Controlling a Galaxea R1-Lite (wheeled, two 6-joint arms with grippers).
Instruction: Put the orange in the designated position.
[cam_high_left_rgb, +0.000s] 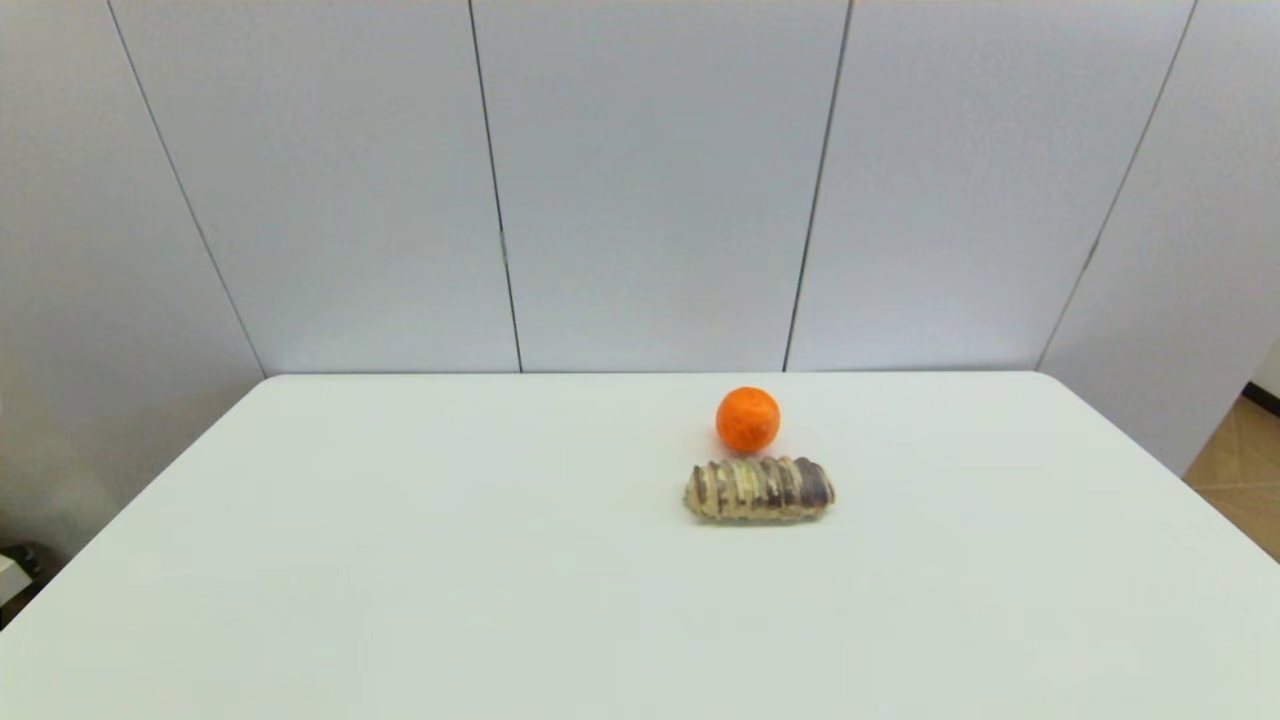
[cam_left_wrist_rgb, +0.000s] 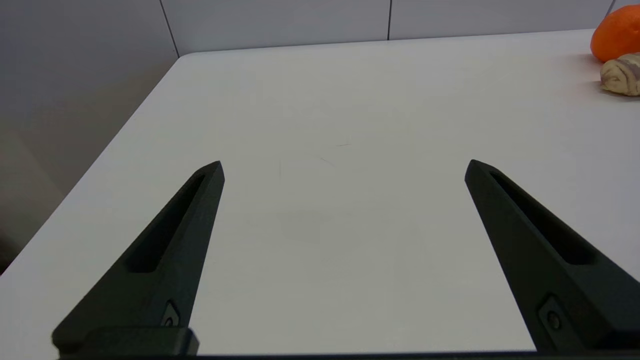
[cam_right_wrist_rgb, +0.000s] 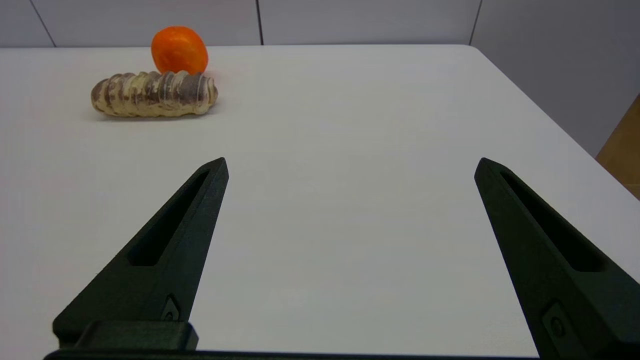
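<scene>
1. Left gripper (cam_left_wrist_rgb: 345, 167) spread wide over the bare white table (cam_high_left_rgb: 400, 560), holding nothing.
2. Right gripper (cam_right_wrist_rgb: 351, 165) likewise spread (also holding nothing).
3. Small round bright-orange fruit (cam_right_wrist_rgb: 179, 49) well ahead of right gripper, behind ridged brown-and-cream bread roll (cam_right_wrist_rgb: 153, 93).

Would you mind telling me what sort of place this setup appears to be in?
Probably a lab or test bay: a bare white table fenced by plain grey panels, holding only an orange and a bread roll.

orange (cam_high_left_rgb: 747, 419): 1 | bread roll (cam_high_left_rgb: 759, 489): 1 | table (cam_high_left_rgb: 400, 560): 1
</scene>
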